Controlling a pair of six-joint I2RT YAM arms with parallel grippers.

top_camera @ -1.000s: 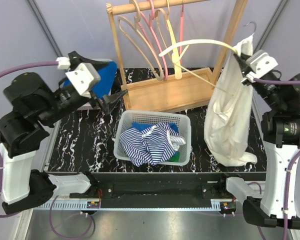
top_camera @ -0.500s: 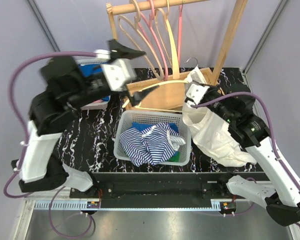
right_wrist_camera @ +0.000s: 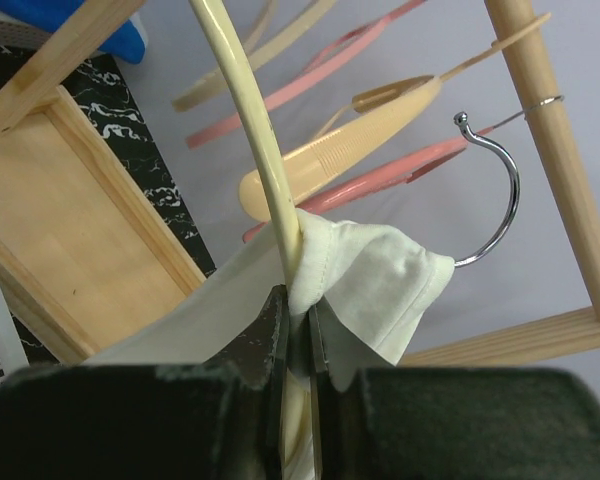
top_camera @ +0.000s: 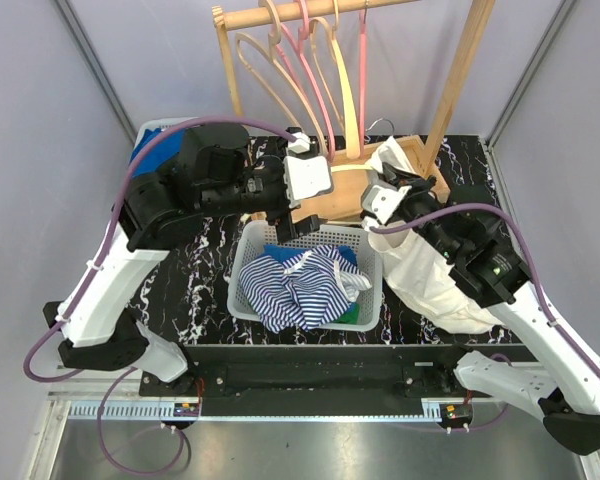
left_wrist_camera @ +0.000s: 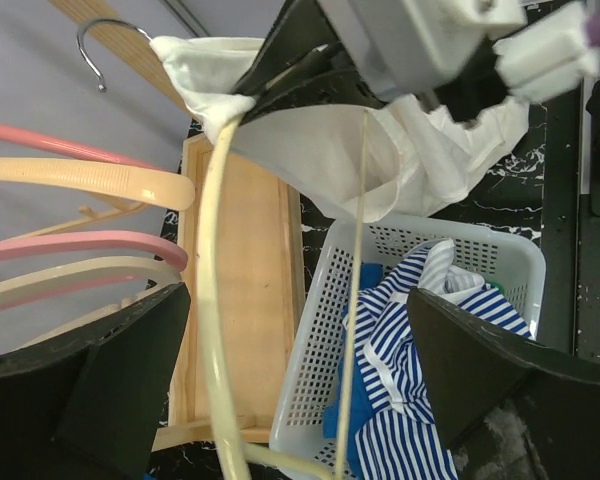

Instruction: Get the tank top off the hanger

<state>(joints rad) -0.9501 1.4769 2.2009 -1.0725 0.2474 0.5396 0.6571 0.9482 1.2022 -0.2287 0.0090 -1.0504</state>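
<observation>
Tank top (right_wrist_camera: 365, 272): cream cloth, matt, soft, with a stitched hem.
Hanger (right_wrist_camera: 252, 125): pale yellow plastic, smooth, faint gloss.
Hook (right_wrist_camera: 513, 190): bright metal, polished and mirror-like.
Rack post (right_wrist_camera: 555, 150): bare pale wood, matt, with fine grain showing.
Hanging on the rack, a cream hanger (right_wrist_camera: 340, 150) looks like plastic, ribbed along its edge. The pink hangers (right_wrist_camera: 320, 65) are smooth with a dull sheen.
Basket (top_camera: 242, 268): white plastic, perforated mesh walls, semi-gloss.
Striped garment (top_camera: 298, 288): blue-and-white cloth, matt, crumpled.
Table (top_camera: 180, 290): black marble-look surface with white veins, smooth, low sheen.
</observation>
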